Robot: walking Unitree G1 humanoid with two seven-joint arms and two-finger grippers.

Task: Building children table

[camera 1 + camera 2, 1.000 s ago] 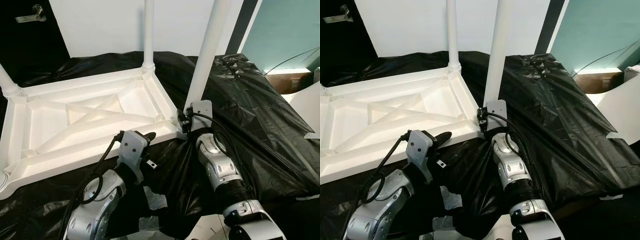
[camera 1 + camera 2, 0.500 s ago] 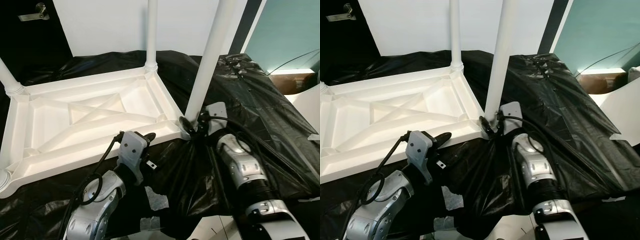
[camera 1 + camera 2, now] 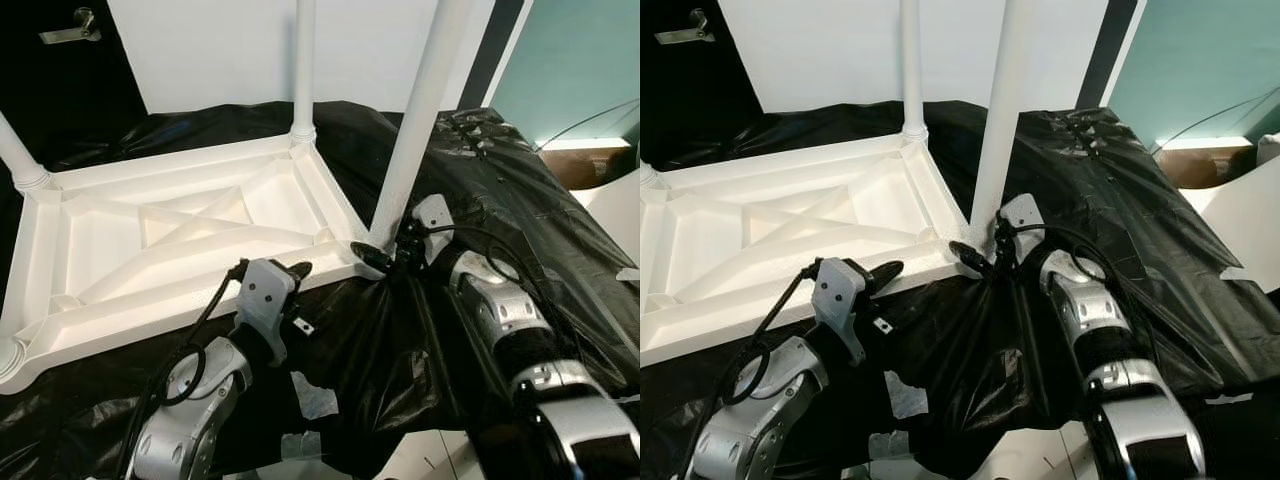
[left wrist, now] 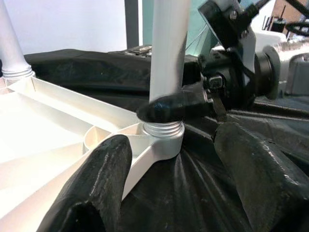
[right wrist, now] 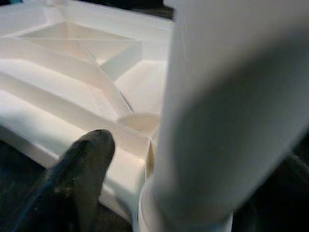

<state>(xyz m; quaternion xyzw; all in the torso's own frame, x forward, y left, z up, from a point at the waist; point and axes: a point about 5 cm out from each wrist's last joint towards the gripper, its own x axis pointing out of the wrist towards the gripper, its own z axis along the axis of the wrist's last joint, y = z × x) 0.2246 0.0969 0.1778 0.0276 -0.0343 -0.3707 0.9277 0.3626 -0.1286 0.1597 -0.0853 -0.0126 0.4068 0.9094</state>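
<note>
Item one: the children's tabletop (image 3: 170, 240), white plastic, lies upside down with its ribbed underside up, on a surface draped in black plastic sheeting (image 3: 520, 200). We count legs already standing at its far right corner (image 3: 303, 70) and far left corner (image 3: 18, 165). The base of another shows at the near left corner.

Item two: the fourth leg (image 3: 415, 120), a white tube, stands in the socket at the tabletop's near right corner. In the left wrist view its ridged collar sits on the socket, but we cannot tell whether it is screwed home.

Item three: the right end effector (image 3: 385, 255) is at the foot of this leg, its black fingers (image 4: 174, 107) open around the tube just above the collar.

Item four: the left end effector (image 3: 290, 275) is at the near edge of the tabletop, close to the same corner. Its fingers (image 4: 96, 179) are spread apart and hold nothing; one hovers near the white rim.

Item five: scraps of tape (image 3: 315, 400) lie on the sheeting near the surface's near edge.

Step in hand, as we judge it: fitting the last leg. The next move calls for turning the leg about its own axis to tighten it, keeping it upright, while the left end effector steadies the tabletop against twisting.
</note>
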